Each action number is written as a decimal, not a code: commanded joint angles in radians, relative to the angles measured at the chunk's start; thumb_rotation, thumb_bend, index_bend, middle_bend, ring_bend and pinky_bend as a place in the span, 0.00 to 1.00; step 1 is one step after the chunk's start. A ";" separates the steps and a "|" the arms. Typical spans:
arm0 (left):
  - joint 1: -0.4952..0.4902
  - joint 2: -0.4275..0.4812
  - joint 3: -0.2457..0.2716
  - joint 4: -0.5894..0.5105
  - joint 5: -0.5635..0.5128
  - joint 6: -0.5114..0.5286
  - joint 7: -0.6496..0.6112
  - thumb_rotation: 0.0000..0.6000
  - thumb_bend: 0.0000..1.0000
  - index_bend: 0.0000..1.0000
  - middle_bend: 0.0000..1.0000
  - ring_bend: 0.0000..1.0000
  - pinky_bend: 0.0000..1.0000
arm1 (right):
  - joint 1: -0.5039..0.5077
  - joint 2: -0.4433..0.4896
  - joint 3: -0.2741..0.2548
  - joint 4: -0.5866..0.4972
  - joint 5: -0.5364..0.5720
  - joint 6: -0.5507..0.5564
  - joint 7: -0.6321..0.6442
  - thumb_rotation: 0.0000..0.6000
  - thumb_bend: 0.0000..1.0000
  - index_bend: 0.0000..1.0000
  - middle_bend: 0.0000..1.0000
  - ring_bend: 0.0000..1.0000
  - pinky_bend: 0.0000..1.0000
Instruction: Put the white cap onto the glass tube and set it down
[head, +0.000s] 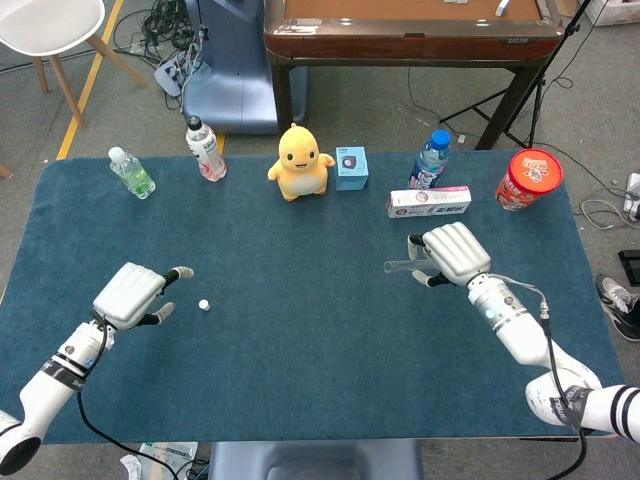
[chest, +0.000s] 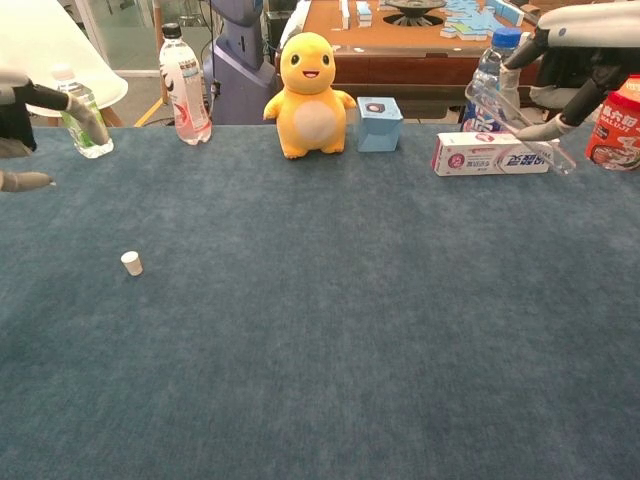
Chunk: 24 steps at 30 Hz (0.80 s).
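Note:
A small white cap (head: 204, 304) (chest: 131, 263) stands on the blue cloth at the left-middle. My left hand (head: 132, 293) (chest: 30, 130) hovers just left of it with fingers apart, holding nothing. My right hand (head: 450, 254) (chest: 585, 50) is raised over the right side of the table and grips the clear glass tube (head: 400, 266) (chest: 515, 122). The tube's free end sticks out to the left of the hand and tilts in the chest view. Its other end sticks out past the fingers.
Along the far edge stand a green bottle (head: 131, 172), a pink-labelled bottle (head: 205, 148), a yellow plush toy (head: 299, 162), a small blue box (head: 351, 167), a blue-capped bottle (head: 431, 158), a flat toothpaste box (head: 429, 201) and a red tub (head: 529, 179).

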 joint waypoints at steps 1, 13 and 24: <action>-0.047 -0.040 0.001 0.013 -0.049 -0.054 0.060 1.00 0.34 0.24 1.00 1.00 0.99 | -0.010 0.014 -0.002 -0.014 0.008 0.007 -0.009 1.00 0.63 0.82 0.91 1.00 1.00; -0.123 -0.210 -0.007 0.161 -0.200 -0.099 0.183 1.00 0.22 0.38 1.00 1.00 0.99 | -0.027 0.024 -0.015 -0.027 0.012 -0.003 -0.024 1.00 0.63 0.82 0.91 1.00 1.00; -0.150 -0.301 0.031 0.246 -0.280 -0.110 0.283 1.00 0.21 0.40 1.00 1.00 1.00 | -0.037 0.016 -0.020 -0.006 0.025 -0.013 -0.027 1.00 0.63 0.82 0.91 1.00 1.00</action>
